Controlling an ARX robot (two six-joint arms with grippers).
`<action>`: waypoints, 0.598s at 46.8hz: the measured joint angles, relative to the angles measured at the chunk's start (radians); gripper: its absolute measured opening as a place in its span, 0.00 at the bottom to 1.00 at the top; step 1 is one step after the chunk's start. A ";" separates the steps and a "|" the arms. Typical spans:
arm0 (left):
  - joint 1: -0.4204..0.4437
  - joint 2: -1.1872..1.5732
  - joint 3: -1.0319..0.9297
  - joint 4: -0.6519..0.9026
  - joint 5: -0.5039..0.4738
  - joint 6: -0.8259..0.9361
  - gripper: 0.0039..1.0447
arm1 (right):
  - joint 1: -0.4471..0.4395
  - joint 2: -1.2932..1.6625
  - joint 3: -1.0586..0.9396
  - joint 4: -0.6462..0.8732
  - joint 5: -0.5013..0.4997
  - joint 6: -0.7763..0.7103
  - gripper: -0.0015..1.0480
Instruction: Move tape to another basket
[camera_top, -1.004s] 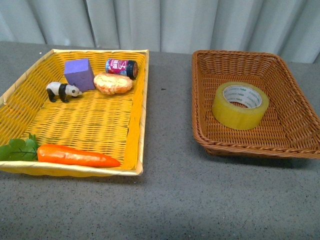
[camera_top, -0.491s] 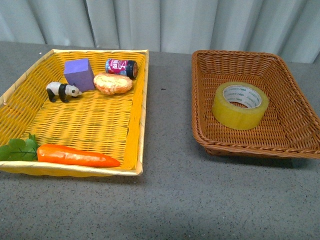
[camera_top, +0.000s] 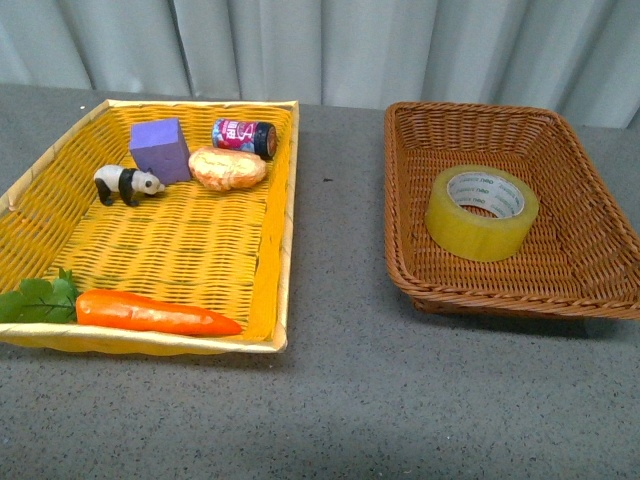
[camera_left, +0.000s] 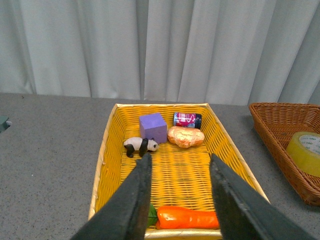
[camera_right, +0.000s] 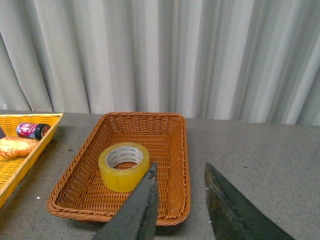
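While both arms hang back, your tape (camera_top: 482, 212) sits flat in the brown basket (camera_top: 575, 262).

Largest first: yellow tray (camera_top: 276, 290) on the left, brown basket right, tape inside it, ahead of the right gripper (camera_right: 178, 172), well apart (jaws spread, empty). Your left gripper (camera_left: 179, 165) gapes short of the yellow tray.

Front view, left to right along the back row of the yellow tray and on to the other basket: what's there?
Panda → purple block → bread → can → brown basket → tape.
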 joint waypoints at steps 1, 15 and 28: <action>0.000 0.000 0.000 0.000 0.000 0.000 0.37 | 0.000 0.000 0.000 0.000 0.000 0.000 0.31; 0.000 0.000 0.000 0.000 0.000 0.001 0.96 | 0.000 0.000 0.000 0.000 0.000 0.000 0.92; 0.000 0.000 0.000 0.000 0.000 0.002 0.94 | 0.000 0.000 0.000 0.000 0.000 0.001 0.91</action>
